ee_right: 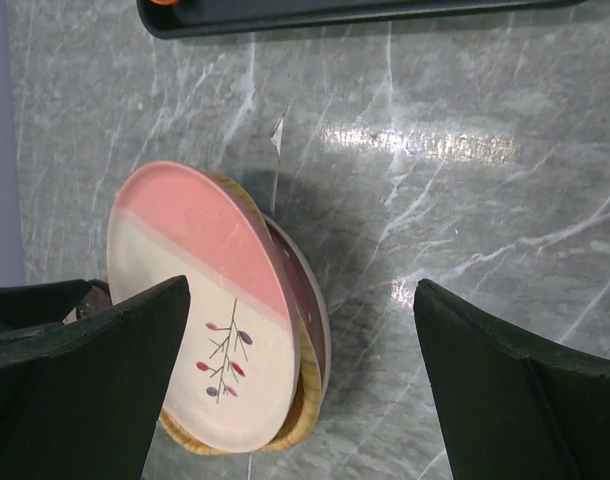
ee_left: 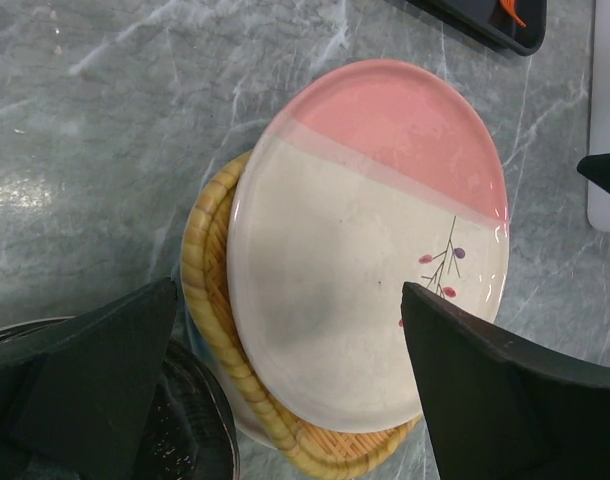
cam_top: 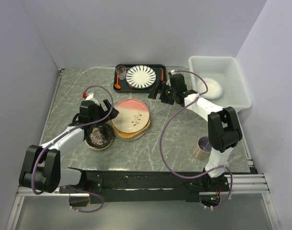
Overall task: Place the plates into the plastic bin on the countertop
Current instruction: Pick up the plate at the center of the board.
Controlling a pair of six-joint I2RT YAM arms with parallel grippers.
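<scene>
Both tools stand released, holding nothing, as I line up the next pick. Nearest me, the left tool (cam_top: pixel 107 109) hovers by the dark brown plate (cam_top: pixel 99 136), just beside the stack in the middle of the counter (cam_top: pixel 69 96). There a glossy pink-and-cream plate (cam_top: pixel 131 117) with a leaf sprig lies off-centre on a tan woven plate (ee_left: pixel 210 300). I judge its overhanging rim the best bite: pinch there, lift straight, avoid dragging the woven one. Beyond, the right tool (cam_top: pixel 164 94) hangs apart; the plastic bin (cam_top: pixel 232 64), far right, holds one white plate (cam_top: pixel 210 87).
</scene>
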